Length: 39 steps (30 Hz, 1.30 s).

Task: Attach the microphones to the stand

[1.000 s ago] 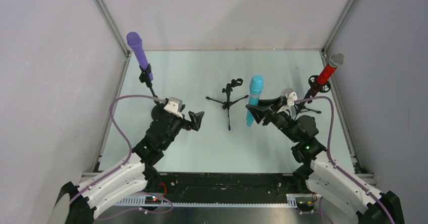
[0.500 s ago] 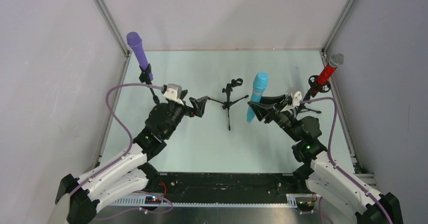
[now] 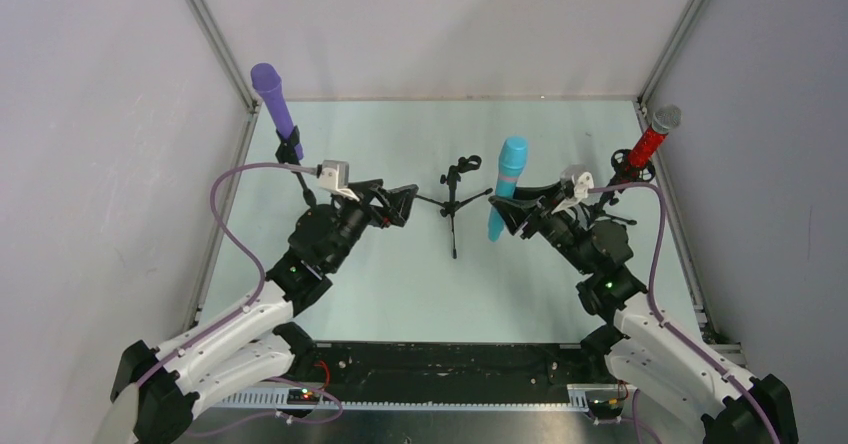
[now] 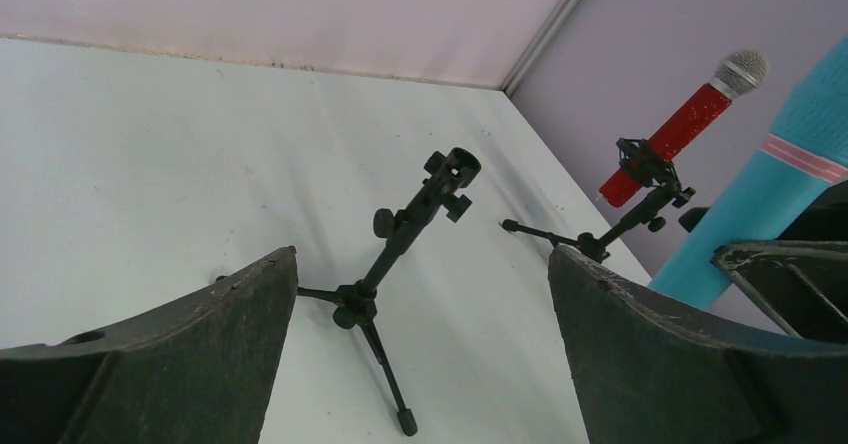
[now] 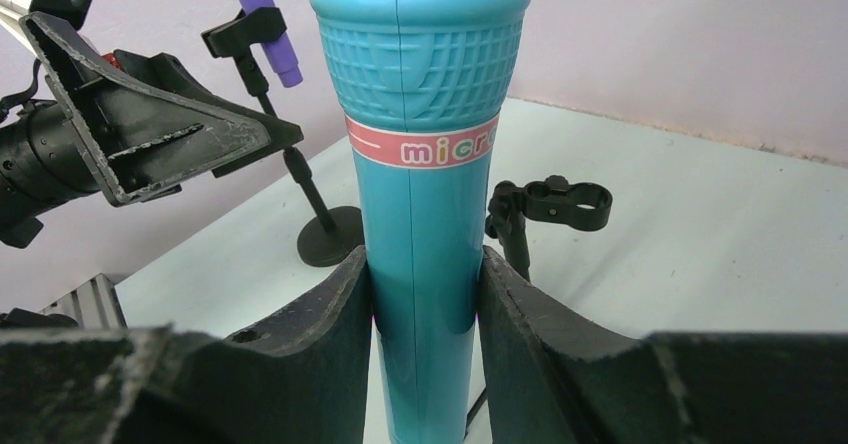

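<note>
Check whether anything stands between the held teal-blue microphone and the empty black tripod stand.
Nothing visible does. The pink-ringed teal-blue plastic microphone, in the right gripper, faces the empty clip of the black tripod stand across open space; the open left gripper hovers at the stand's other side.

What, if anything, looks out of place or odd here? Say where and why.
Nothing is spilled or broken. Only the clip on the middle stand is empty; the teal microphone is clamped in the right gripper beside it.

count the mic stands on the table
3: the left stand holds the purple microphone, the empty tripod stand is in the middle, the right stand holds the red microphone. None looks hidden.
</note>
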{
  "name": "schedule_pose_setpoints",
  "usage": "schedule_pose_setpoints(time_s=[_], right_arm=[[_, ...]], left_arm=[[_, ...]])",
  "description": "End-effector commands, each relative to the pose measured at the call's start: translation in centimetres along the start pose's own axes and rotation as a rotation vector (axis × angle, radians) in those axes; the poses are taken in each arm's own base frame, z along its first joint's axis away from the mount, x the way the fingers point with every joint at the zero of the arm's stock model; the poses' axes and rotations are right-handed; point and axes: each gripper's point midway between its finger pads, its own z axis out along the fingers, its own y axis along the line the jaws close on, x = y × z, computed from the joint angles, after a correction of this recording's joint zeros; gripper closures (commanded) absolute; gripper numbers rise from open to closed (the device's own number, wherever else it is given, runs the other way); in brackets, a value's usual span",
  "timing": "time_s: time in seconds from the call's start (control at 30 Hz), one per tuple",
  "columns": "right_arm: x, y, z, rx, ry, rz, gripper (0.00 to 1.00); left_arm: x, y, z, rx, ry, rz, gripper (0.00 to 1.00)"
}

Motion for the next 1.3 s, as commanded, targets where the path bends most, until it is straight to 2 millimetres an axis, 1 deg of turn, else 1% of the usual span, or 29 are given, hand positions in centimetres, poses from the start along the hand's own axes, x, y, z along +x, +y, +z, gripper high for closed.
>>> schedule_pose_setpoints(time_s=[0.0, 0.17, 0.2, 0.23, 0.27, 0.3, 0.33, 0.37, 0.4, 0.43, 0.47, 0.5, 0.57, 0.63, 0.67, 0.77, 0.8, 0.9, 0.93, 1.1, 1.13, 1.17, 1.23, 1.27], right_arm=[[-3.5, 0.7, 0.8, -0.012, -0.082, -0.02, 0.88], [-4.0, -0.2, 1.5, 0.021, -0.085, -0.107, 0.89], [-3.7, -0.6, 1.8, 0.032, -0.076, -0.114, 0.89], [-4.1, -0.8, 2.1, 0.038, -0.081, -0.12, 0.89], [-3.7, -1.1, 2.4, 0.043, -0.071, -0.127, 0.89], [-4.0, -1.1, 2.7, 0.039, -0.074, -0.133, 0.89], [-3.7, -1.4, 3.1, 0.043, -0.063, -0.14, 0.89], [-3.9, -1.3, 3.4, 0.034, -0.064, -0.146, 0.9], [-3.6, -1.7, 3.8, 0.037, -0.056, -0.152, 0.9], [-3.9, -1.7, 4.0, 0.033, -0.06, -0.158, 0.9], [-4.1, -1.8, 4.4, 0.031, -0.063, -0.16, 0.91], [-4.2, -2.0, 4.5, 0.031, -0.067, -0.164, 0.91], [-4.6, -2.4, 4.9, 0.034, -0.08, -0.165, 0.91], [-5.0, -2.8, 5.3, 0.043, -0.089, -0.169, 0.93], [-5.0, -3.0, 5.5, 0.048, -0.088, -0.172, 0.94], [-4.8, -3.8, 6.0, 0.071, -0.083, -0.175, 0.97], [-5.2, -3.9, 6.1, 0.079, -0.089, -0.176, 0.98], [-5.7, -4.4, 6.6, 0.097, -0.101, -0.174, 0.99], [-6.3, -4.4, 6.8, 0.104, -0.113, -0.175, 1.0], [-8.3, -4.6, 8.0, 0.108, -0.168, -0.198, 1.0], [-8.0, -4.7, 8.3, 0.106, -0.162, -0.205, 1.0], [-8.6, -4.6, 8.6, 0.103, -0.174, -0.211, 1.0], [-8.8, -4.9, 9.4, 0.106, -0.172, -0.216, 1.0], [-8.4, -5.2, 9.8, 0.111, -0.162, -0.215, 1.0]], left_arm=[[-2.4, -1.5, 0.3, 0.047, -0.065, -0.041, 0.02], [-1.4, -1.1, 0.1, 0.06, -0.04, 0.04, 0.02], [-1.0, -1.4, 0.0, 0.081, -0.028, 0.056, 0.02], [-0.7, -1.4, 0.0, 0.095, -0.017, 0.091, 0.02], [-0.1, -1.9, 0.0, 0.131, 0.007, 0.111, 0.02], [0.4, -2.0, -0.1, 0.149, 0.02, 0.146, 0.02], [1.0, -2.3, -0.1, 0.179, 0.042, 0.16, 0.02], [1.4, -2.3, 0.0, 0.184, 0.053, 0.176, 0.02], [1.9, -2.2, 0.1, 0.185, 0.068, 0.18, 0.02], [2.1, -2.1, 0.2, 0.184, 0.074, 0.182, 0.02], [2.8, -2.0, 0.3, 0.191, 0.095, 0.187, 0.02], [2.9, -2.2, 0.4, 0.202, 0.102, 0.205, 0.02], [4.0, -2.3, 0.7, 0.234, 0.137, 0.255, 0.02], [4.6, -2.2, 1.0, 0.246, 0.154, 0.29, 0.02], [4.6, -2.3, 1.2, 0.251, 0.156, 0.297, 0.02], [5.6, -2.3, 1.6, 0.281, 0.187, 0.357, 0.02], [5.6, -2.5, 1.7, 0.3, 0.186, 0.384, 0.02], [6.4, -3.2, 1.8, 0.36, 0.209, 0.421, 0.02], [6.4, -3.2, 1.8, 0.362, 0.21, 0.424, 0.02], [7.5, -2.3, 2.4, 0.327, 0.24, 0.427, 0.02], [7.7, -2.0, 2.6, 0.311, 0.247, 0.426, 0.02], [7.8, -1.8, 2.7, 0.302, 0.25, 0.426, 0.02], [8.4, -1.2, 2.8, 0.278, 0.268, 0.425, 0.02], [8.6, -1.0, 3.0, 0.268, 0.276, 0.426, 0.02]])
